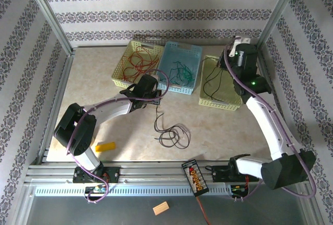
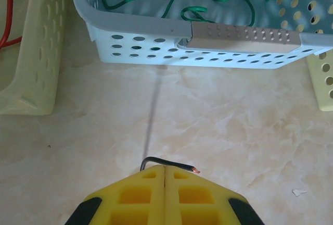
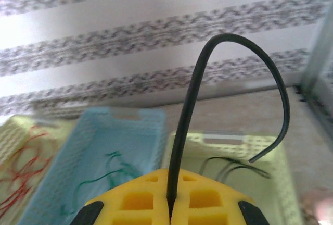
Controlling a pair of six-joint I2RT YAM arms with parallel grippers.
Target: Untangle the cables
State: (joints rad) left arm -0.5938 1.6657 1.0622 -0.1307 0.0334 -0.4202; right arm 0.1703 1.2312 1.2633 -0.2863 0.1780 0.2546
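Black cable tip (image 2: 167, 162) in left jaws, arching cable (image 3: 186, 131) in right jaws

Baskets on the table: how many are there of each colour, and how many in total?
Yellow: 2, the left yellow basket and the right yellow basket
Blue: 1, the blue basket between them
Total: 3

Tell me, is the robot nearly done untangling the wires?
Partly: red cables sit in the yellow basket, green cables in the blue basket. The right gripper holds a black cable; the left gripper pinches an end of the black tangle left on the table.
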